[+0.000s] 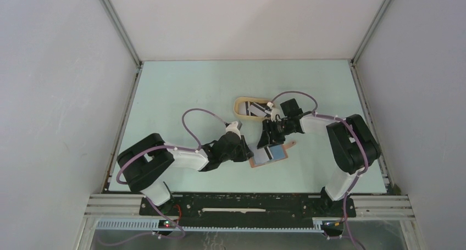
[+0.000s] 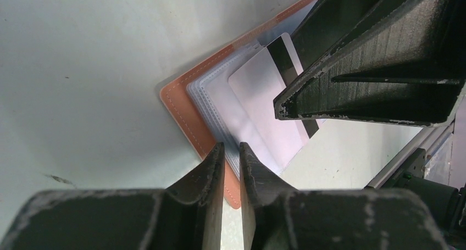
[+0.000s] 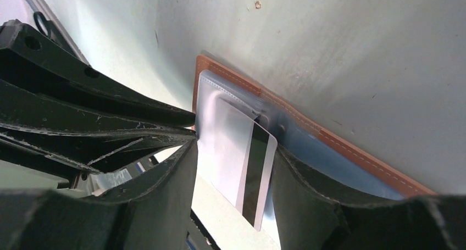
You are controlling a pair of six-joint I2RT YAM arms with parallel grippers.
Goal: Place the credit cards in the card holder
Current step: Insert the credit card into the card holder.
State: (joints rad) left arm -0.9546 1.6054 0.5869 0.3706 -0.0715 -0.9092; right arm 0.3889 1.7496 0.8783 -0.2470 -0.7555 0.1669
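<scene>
The card holder (image 1: pixel 273 154) lies open on the table, reddish-brown outside (image 2: pixel 181 110) with light blue pockets (image 3: pixel 329 167). A whitish credit card (image 3: pixel 228 162) with a dark stripe sits partly in a pocket, its striped end sticking out (image 2: pixel 258 96). My right gripper (image 3: pixel 236 151) straddles this card with its jaws open, a gap showing on the left side. The left gripper (image 2: pixel 232 151) is closed to a narrow slit on the card holder's left edge. More credit cards (image 1: pixel 254 108) lie in the oval beige tray (image 1: pixel 240 112).
The tray stands just behind the two grippers, near the table's middle. The right gripper's fingers (image 2: pixel 373 68) hang close over the card holder in the left wrist view. A metal frame rail (image 1: pixel 247 198) runs along the near table edge.
</scene>
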